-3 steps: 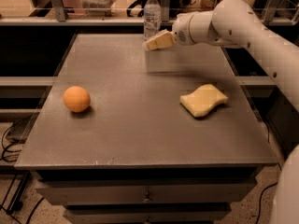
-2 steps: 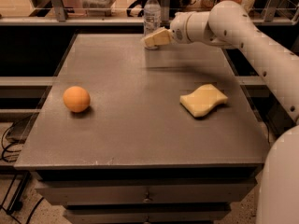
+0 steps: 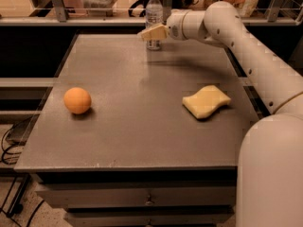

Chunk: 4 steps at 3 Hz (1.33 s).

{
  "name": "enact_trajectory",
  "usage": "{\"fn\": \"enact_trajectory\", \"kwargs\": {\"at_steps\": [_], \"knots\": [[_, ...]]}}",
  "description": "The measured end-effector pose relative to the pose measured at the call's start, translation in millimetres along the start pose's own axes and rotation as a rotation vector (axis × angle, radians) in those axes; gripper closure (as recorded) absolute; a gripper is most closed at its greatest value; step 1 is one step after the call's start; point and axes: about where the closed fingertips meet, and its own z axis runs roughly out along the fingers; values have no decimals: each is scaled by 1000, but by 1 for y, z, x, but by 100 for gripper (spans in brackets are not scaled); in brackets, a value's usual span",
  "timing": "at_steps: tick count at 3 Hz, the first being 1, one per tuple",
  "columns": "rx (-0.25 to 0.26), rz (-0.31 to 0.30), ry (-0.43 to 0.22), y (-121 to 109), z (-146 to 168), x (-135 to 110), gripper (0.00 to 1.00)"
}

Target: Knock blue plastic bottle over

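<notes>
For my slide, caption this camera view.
Robot's hand poised at the upright clear bluish plastic bottle, far end of grey table.

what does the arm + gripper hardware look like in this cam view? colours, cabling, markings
The arm is smooth off-white plastic: rounded tubular links with small dark dots along them and a bulbous wrist. No outside cables or printed markings show. The gripper is a pale yellow wedge. It sits at the blue plastic bottle, by the far edge of the table.
</notes>
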Motion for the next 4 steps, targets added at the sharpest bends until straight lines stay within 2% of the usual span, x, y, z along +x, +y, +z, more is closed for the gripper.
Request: {"fn": "enact_trajectory", "kwargs": {"at_steps": [1, 2, 3, 4], "knots": [[-27, 1, -16, 1, 17, -4, 0], [-63, -15, -23, 7, 30, -10, 18], [-68, -37, -8, 10, 31, -12, 41], [-29, -84, 42, 4, 13, -15, 64]]}}
